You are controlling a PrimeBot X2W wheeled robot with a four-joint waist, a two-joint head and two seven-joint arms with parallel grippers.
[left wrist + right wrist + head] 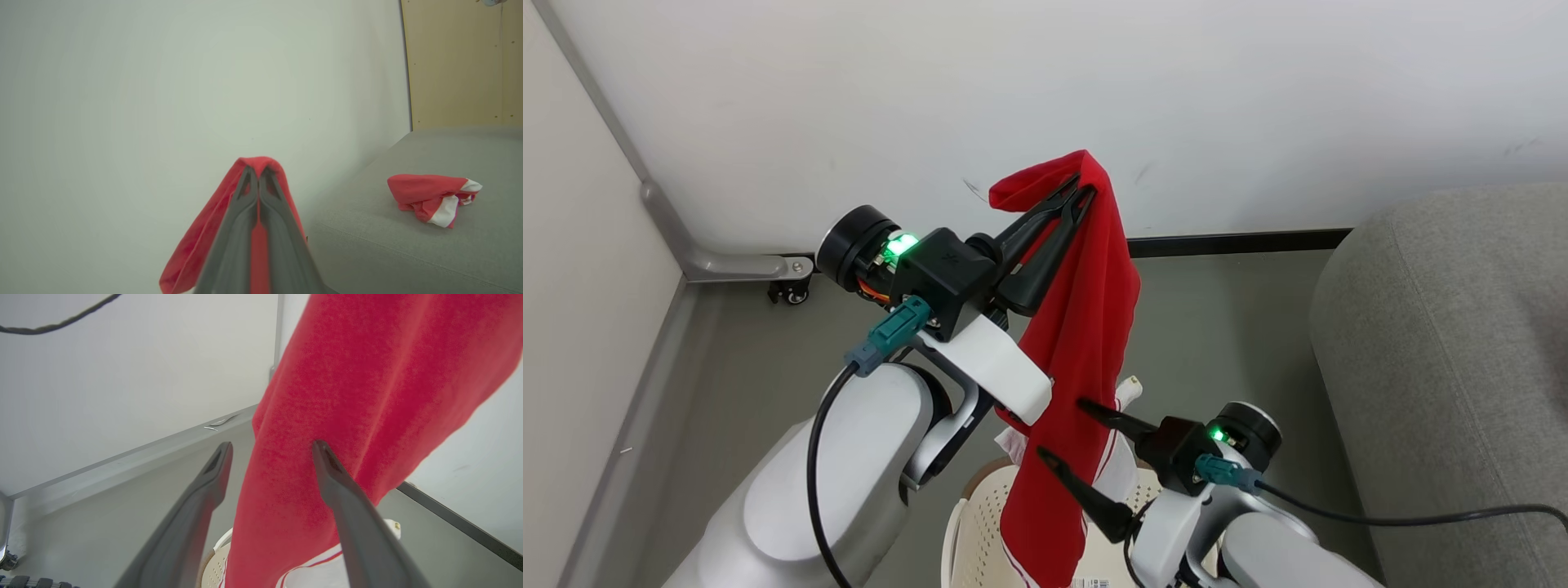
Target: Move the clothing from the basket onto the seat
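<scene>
Head view: we held our left gripper (1085,193) high before the white wall (849,98), its two dark fingers pinched tight on the top fold of a red garment (1086,327). The cloth hung straight down from that grip, its white-striped lower end over the cream basket (977,523) on the grey floor (768,376). Lower down, our right gripper (1062,427) stood wide open, with its fingertips close to the hanging cloth. We could not tell whether either finger touched it. The grey seat (1445,367) stood to the right. In the left wrist view, a second garment (433,197), red and white, lay crumpled on that seat.
</scene>
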